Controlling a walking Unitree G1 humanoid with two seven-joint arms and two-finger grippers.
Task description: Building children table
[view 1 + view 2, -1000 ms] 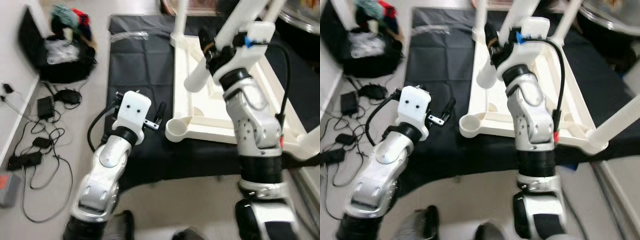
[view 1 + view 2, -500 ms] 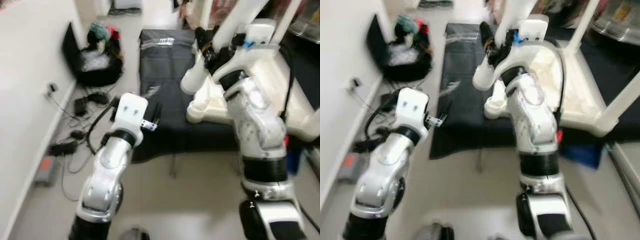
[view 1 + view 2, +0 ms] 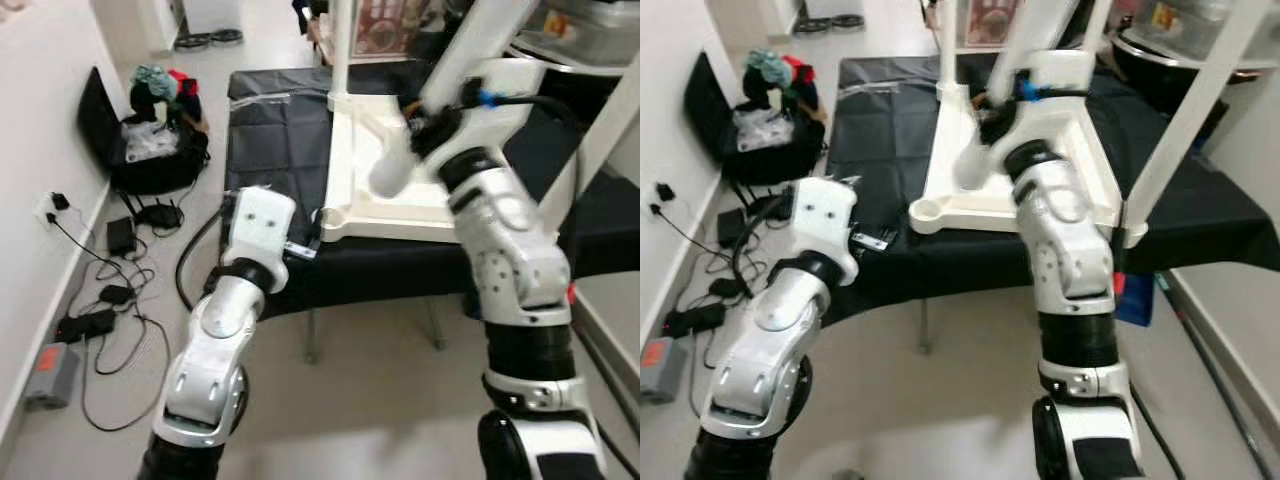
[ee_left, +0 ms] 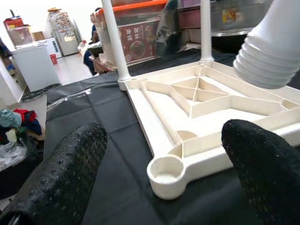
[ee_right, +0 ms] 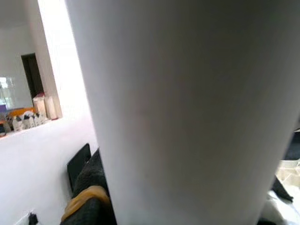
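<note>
A white tabletop lies upside down on a bench covered with black cloth; its ribbed underside faces up. Three legs already stand upright in corner sockets: one at the far left corner, one at the far right and one at the near right. The near left socket is empty.

The right gripper is raised above the tabletop and is closed around a fourth leg, which slants downward, its threaded lower end hanging over the underside, apart from the empty socket. In the right wrist view the leg appears as a broad white column close to the camera.

The left gripper sits just beside the bench's near left edge, its two black fingers spread wide with nothing between them, pointing toward the empty socket.

On the floor by the wall lie a bag with clothes and several cables.
</note>
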